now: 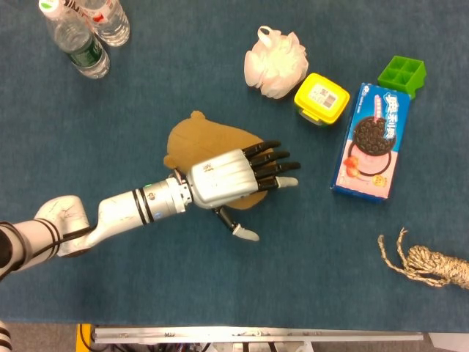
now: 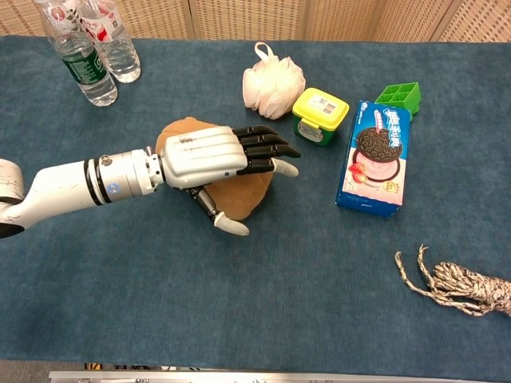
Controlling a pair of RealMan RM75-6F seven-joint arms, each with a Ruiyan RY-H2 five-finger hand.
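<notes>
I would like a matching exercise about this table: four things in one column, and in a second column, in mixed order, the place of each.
Things:
1. brown soft toy
2. white bath sponge
3. rope bundle
4. green tray

Places:
A. near edge of the table, far to the right
B. partly under the left hand
C. at the top corner of the cookie box
D. beside the yellow-lidded box, on its left in the head view

Pairs: 1-B, 2-D, 3-A, 4-C
</notes>
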